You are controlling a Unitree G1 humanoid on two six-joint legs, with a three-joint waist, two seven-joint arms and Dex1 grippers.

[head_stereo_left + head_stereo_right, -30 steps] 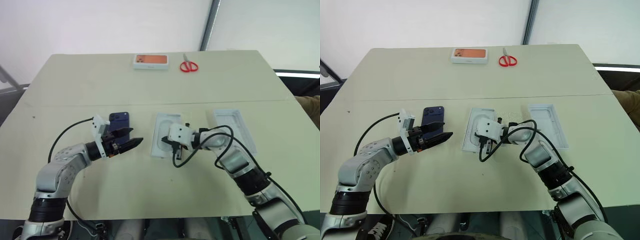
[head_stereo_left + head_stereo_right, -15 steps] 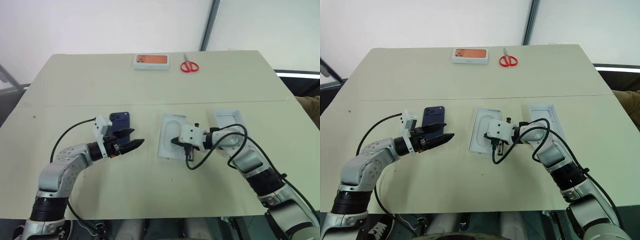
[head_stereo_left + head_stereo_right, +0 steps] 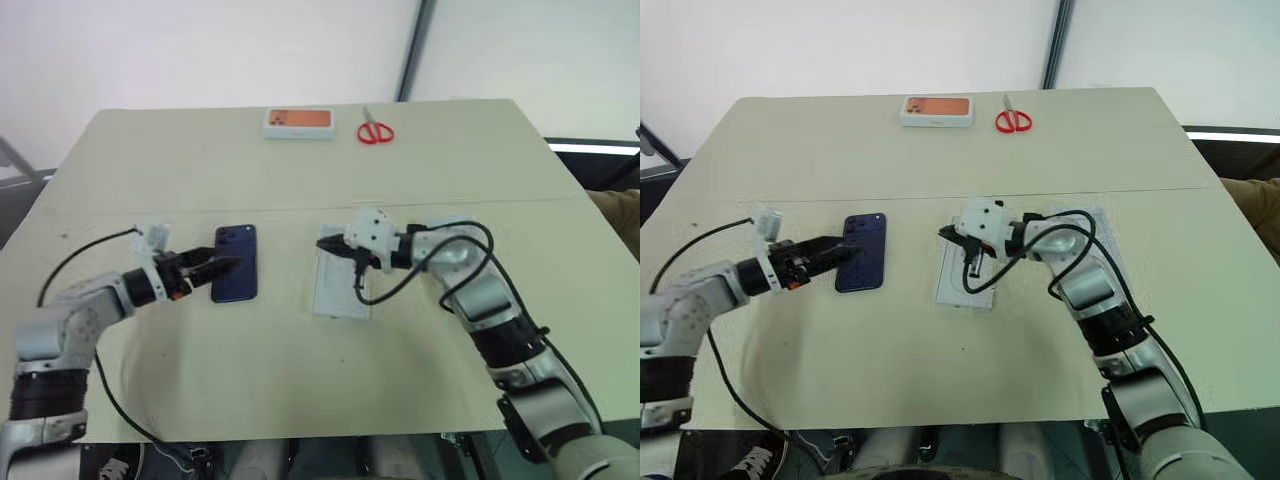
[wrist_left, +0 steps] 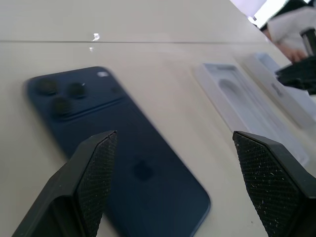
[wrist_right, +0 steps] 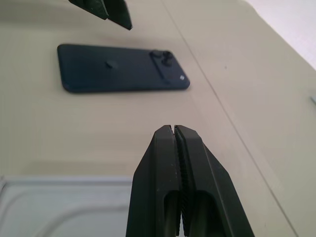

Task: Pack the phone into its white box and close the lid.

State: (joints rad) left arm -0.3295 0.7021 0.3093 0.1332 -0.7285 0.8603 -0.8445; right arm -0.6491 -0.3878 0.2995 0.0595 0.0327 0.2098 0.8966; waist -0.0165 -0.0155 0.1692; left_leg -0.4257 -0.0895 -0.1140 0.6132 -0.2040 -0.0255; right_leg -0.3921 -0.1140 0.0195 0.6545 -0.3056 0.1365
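The phone (image 3: 236, 262) lies back up on the table, its camera cluster at the far end. My left gripper (image 3: 222, 266) is open and hovers at the phone's left edge; in the left wrist view its fingers (image 4: 94, 173) stand wide apart with the phone (image 4: 118, 148) ahead between them. My right gripper (image 3: 325, 243) is shut on nothing, above the far end of a white rimmed piece with an oval recess (image 3: 338, 290). I cannot tell whether that piece is the white box or a card lying in it. The lid (image 4: 284, 96) lies open side up to its right, mostly behind my right arm.
An orange-topped box (image 3: 298, 121) and red scissors (image 3: 375, 131) lie near the table's far edge. A seam (image 3: 150, 207) crosses the table beyond the phone. Bare tabletop (image 3: 300, 370) stretches to the near edge.
My left gripper drew back to the left, uncovering the phone. My right gripper, still shut, rose from the recessed piece's near part to above its far end.
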